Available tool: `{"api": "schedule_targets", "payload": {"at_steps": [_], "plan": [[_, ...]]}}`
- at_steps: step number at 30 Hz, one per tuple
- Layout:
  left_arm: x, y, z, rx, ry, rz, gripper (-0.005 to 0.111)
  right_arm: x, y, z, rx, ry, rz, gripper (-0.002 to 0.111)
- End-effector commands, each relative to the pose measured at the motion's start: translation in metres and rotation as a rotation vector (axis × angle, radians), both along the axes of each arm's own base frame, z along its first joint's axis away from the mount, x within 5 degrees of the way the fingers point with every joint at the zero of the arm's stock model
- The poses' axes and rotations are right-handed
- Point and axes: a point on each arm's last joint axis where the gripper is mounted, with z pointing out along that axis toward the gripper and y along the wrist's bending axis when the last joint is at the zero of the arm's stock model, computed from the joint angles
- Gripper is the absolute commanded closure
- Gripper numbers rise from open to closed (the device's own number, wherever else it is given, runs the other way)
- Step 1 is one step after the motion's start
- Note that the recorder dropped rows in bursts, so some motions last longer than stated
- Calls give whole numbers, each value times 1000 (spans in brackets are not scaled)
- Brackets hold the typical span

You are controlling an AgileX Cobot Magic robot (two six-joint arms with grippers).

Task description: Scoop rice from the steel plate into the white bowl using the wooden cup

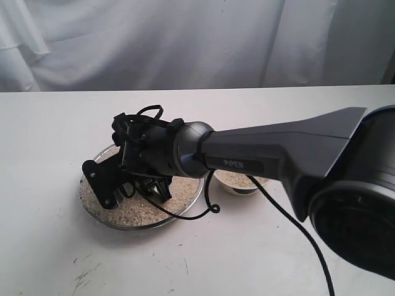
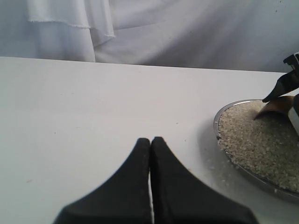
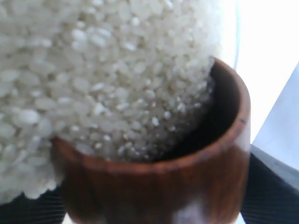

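- right gripper (image 1: 133,188) clamped on the wooden cup (image 3: 187,186); cup tipped, mouth dug into the rice (image 3: 93,70)
- steel plate (image 1: 142,226) directly under that gripper, rice spread across it
- white bowl (image 1: 237,187) back along the arm from the gripper, just beside the plate, half hidden by the arm
- left gripper (image 2: 150,142) clenched on nothing, over bare table (image 2: 93,107); plate near it, not touching

wooden cup (image 3: 154,186): tilted, mouth dug into rice (image 3: 93,70) | steel plate (image 2: 216,126): rice-covered | white bowl (image 1: 234,187): just beside plate
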Motion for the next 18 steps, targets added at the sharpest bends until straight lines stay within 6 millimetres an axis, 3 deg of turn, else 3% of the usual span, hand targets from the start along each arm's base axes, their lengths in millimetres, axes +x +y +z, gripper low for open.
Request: {"api": "schedule_targets", "payload": {"at_steps": [1,8,18], "plan": [[0,0,-1,-1,-6,2,107,8,-6,8,89,27,-77,108],[0,0,-1,-1,-6,2,107,19,-13,7,180,80,-171,108],[0,0,-1,-1,-6,2,107,19,-9,8,313,165,-217,108]]}}
